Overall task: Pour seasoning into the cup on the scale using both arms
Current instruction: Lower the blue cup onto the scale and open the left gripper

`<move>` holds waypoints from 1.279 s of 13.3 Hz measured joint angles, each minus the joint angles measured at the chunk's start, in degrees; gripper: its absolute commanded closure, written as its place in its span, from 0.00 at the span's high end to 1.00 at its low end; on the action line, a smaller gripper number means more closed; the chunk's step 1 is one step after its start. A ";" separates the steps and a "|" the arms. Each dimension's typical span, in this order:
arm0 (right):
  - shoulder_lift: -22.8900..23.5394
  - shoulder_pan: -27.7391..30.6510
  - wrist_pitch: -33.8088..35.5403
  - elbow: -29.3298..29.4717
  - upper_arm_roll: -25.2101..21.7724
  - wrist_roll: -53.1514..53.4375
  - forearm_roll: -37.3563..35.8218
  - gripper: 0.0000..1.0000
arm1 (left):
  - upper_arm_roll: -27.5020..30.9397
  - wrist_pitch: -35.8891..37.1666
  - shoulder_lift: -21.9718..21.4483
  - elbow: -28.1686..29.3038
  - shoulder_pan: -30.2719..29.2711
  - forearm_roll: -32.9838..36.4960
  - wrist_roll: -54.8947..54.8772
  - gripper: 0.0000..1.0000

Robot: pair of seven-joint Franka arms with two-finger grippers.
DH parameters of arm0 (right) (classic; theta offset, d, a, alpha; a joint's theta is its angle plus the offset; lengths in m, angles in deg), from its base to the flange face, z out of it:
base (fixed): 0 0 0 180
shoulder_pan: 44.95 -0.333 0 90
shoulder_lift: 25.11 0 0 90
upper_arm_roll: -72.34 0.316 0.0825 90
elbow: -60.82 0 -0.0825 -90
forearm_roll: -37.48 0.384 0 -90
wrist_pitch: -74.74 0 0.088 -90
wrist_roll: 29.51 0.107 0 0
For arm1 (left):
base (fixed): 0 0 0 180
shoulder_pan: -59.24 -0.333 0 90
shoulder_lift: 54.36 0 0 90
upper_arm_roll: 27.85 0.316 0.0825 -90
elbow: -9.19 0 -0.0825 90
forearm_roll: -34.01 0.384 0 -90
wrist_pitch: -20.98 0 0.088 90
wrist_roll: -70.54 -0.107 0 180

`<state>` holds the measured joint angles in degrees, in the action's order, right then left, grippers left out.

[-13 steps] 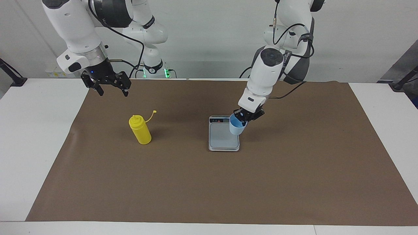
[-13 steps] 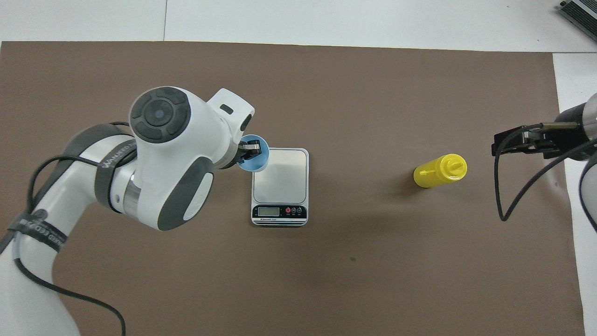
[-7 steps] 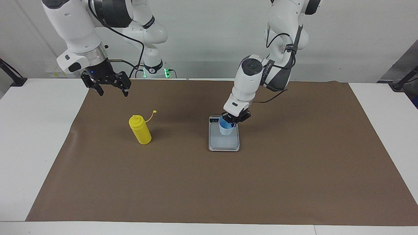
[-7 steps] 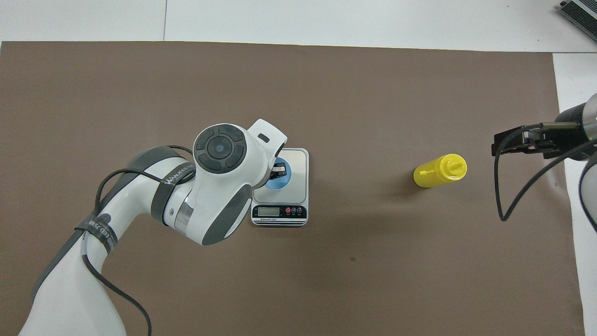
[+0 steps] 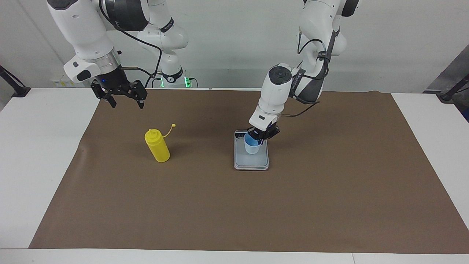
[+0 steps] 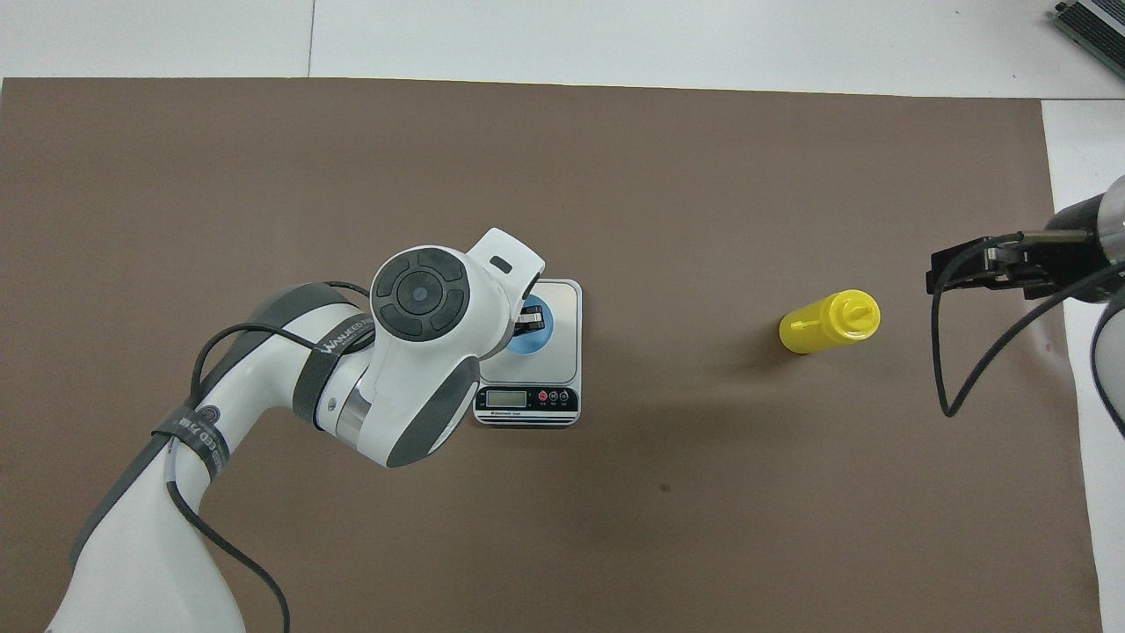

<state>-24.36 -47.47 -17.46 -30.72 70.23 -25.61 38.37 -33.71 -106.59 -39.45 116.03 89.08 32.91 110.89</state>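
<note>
The small pale-blue tapered plastic cup (image 5: 253, 145) is seen upright on the grey plate of the flat silver-grey kitchen scale (image 5: 251, 161), near the plate's middle and clear of the dark display strip. In the overhead view the cup (image 6: 530, 330) sits near the plate's centre, with the scale (image 6: 558, 303) partly covered by the left arm.

The left pincer (image 5: 261, 136) is found closed on the cup's rim, one finger inside the mouth and one outside. Whether the cup's base bears fully on the plate cannot be told.

The bright yellow plastic squeeze bottle (image 5: 157, 146) is noted standing on the brown mat (image 5: 234, 205) that covers the white worktop (image 5: 36, 146), well apart from the scale toward the right arm's end, its small tethered cap hanging off to one side. In the overhead view the bottle (image 6: 826, 323) lies at 3 o'clock of the scale.

The right pincer (image 5: 126, 101) hangs with fingers spread wide and nothing between them, above the mat's edge, at about 11 o'clock of the bottle in the facing view; the right arm waits.
</note>
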 measured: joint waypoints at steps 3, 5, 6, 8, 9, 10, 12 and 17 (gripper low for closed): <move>0.00 0.00 0.00 0.00 0.00 0.00 0.00 1.00 | 0.00 -0.72 0.11 0.12 0.00 0.19 0.00 0.00; 0.00 0.00 0.00 0.00 0.00 0.00 0.00 1.00 | 0.00 -1.18 0.44 0.32 0.00 0.23 0.00 0.00; 0.00 0.00 0.00 0.00 0.00 0.00 0.00 1.00 | 0.00 -1.46 0.60 0.39 0.00 0.25 0.00 0.00; 0.00 0.00 0.00 0.00 0.00 0.00 0.00 1.00 | 0.02 -1.86 0.80 0.40 0.00 0.28 0.01 0.03; 0.00 0.00 0.00 0.00 0.00 0.00 0.00 1.00 | 0.03 -1.94 0.82 0.40 0.00 0.34 0.01 0.06; 0.00 0.00 0.00 0.00 0.00 0.00 0.00 1.00 | 0.05 -2.00 0.82 0.40 0.00 0.38 0.01 0.06; 0.00 0.00 0.00 0.00 0.00 0.00 0.00 1.00 | 0.16 -2.18 0.82 0.40 0.00 0.40 0.02 0.06; 0.00 0.00 0.00 0.00 0.00 0.00 0.00 1.00 | 0.50 -3.22 1.04 0.40 -0.01 0.42 0.03 0.06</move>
<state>-24.36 -47.47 -17.46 -30.72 70.23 -25.61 38.37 -33.21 -109.81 -38.40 116.43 89.07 33.32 110.92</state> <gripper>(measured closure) 0.000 0.943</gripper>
